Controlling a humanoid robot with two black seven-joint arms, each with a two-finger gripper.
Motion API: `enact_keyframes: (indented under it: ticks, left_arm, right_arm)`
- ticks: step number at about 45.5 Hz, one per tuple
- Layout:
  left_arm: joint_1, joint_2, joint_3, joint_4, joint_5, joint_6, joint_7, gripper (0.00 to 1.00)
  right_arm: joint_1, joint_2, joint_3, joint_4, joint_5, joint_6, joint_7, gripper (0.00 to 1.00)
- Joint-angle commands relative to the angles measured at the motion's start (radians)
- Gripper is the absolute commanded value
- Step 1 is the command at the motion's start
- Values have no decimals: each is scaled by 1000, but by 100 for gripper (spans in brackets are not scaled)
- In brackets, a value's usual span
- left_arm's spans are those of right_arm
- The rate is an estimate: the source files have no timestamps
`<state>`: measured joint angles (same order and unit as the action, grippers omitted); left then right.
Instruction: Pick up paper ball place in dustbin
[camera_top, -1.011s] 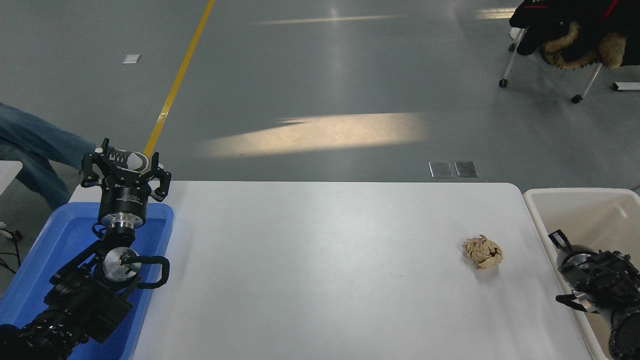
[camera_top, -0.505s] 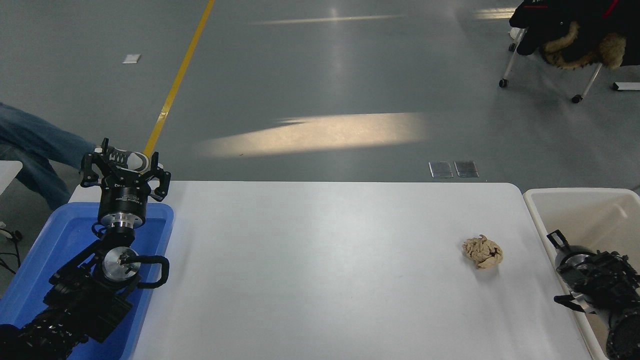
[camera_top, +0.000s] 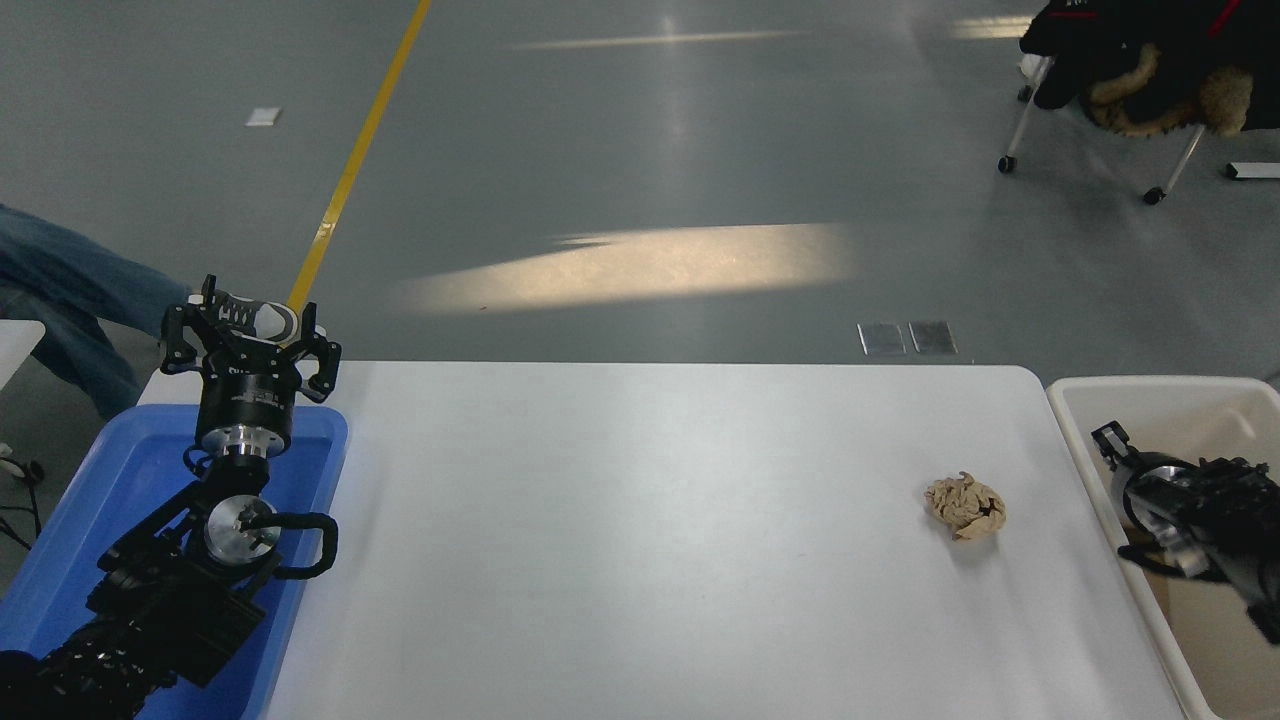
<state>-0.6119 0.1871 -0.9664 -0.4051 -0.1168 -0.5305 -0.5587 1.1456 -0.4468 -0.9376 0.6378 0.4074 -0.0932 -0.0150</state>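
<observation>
paper ball (camera_top: 965, 506) loose on table (camera_top: 640, 540), right side | my right claw (camera_top: 1108, 438) over dustbin (camera_top: 1075, 420), mostly hidden, opening unreadable | left claw (camera_top: 250, 335) parked far-left, fingers spread, empty

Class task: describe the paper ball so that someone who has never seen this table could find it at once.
Start at the white table and move towards its right end, where the cream dustbin stands. The paper ball lies alone on the tabletop just left of it. It is the only tan, crumpled thing there.
</observation>
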Motion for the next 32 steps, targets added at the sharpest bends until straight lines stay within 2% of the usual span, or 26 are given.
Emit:
enact_keyframes:
  ticks: [1,6,11,15,24,32]
  left_arm:
    - [0,0,0,0,0,0,0,99]
    - [1,2,0,0,-1,1,0,99]
    - [1,2,0,2,-1,1,-1,99]
    - [1,2,0,2,-1,1,-1,99]
    - [1,2,0,2,-3,1,-1,99]
    - [1,2,0,2,-3,1,-1,99]
  right_arm:
    - [443,-78,-210,416,-18,15,0,79]
    - [693,-15,-282,577,-82,119,-2,81]
    - [839,129,-332,588,-84,280,-2,80]
    - [895,198,-354,576,-79,357,-5,79]
    - [910,214,-354,566,-79,391,-5,79]
    - [1025,215,-351,709,-79,426,-3,80]
